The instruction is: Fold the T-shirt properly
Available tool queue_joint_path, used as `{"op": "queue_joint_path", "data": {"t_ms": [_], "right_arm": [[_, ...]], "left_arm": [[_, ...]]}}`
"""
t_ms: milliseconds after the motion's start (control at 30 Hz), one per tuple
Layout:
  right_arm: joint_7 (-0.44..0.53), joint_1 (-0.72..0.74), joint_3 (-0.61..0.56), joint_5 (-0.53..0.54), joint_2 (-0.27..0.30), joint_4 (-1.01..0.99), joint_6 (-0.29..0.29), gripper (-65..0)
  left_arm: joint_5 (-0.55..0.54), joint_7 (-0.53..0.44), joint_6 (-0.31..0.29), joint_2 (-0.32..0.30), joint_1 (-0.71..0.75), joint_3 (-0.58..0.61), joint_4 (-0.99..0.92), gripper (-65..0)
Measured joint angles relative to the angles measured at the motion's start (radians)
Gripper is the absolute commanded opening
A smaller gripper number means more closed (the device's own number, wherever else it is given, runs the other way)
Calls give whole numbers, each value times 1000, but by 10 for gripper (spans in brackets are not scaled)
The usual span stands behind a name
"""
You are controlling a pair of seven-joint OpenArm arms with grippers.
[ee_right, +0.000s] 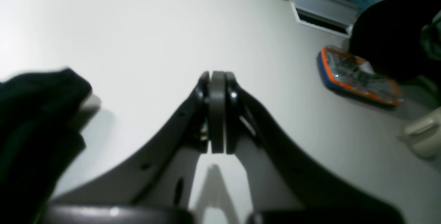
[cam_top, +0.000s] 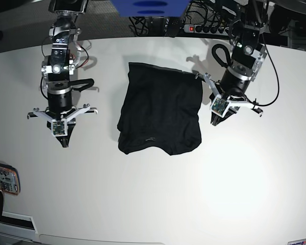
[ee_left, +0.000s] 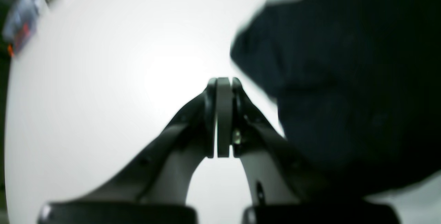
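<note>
Both pinched-shut, empty grippers, left [cam_top: 214,121] at three o'clock and right [cam_top: 65,143] at nine, flank the partly folded thin black cotton T-shirt [cam_top: 160,108], both high over the table.

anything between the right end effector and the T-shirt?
Nothing. In the base view the stretch between the right end effector and the T-shirt is bare white table; the right wrist view agrees, with only tabletop beside the cloth.

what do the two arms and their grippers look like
Both arms are black with silver-grey joint sections and looping black cables. The left gripper and right gripper have dark curved fingers with flat grey pads. White crossbars sit at each wrist.
</note>
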Motion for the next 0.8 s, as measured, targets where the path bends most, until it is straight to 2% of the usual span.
{"op": "queue_joint_path", "data": {"t_ms": [133, 200, 333, 467, 633, 800], "right_arm": [[53, -18, 63, 154, 10, 23, -5, -650], [68, -84, 77, 211, 12, 27, -5, -650], [72, -256, 94, 255, 19, 13, 3, -650], [248, -291, 107, 267, 70, 23, -11, -650], [347, -431, 124, 262, 58, 18, 9, -650], [550, -477, 165, 262, 72, -9, 0, -650]], "left_arm": [[3, -275, -6, 39, 107, -44, 0, -650], [3, -327, -7, 55, 149, -63, 0, -650], [3, -378, 3, 50, 238, -87, -2, -650], [6, -532, 0, 48, 299, -87, -29, -650], [11, -781, 5, 23, 341, -89, -101, -650], [26, -1108, 3, 20, 383, -85, -264, -650]]}}
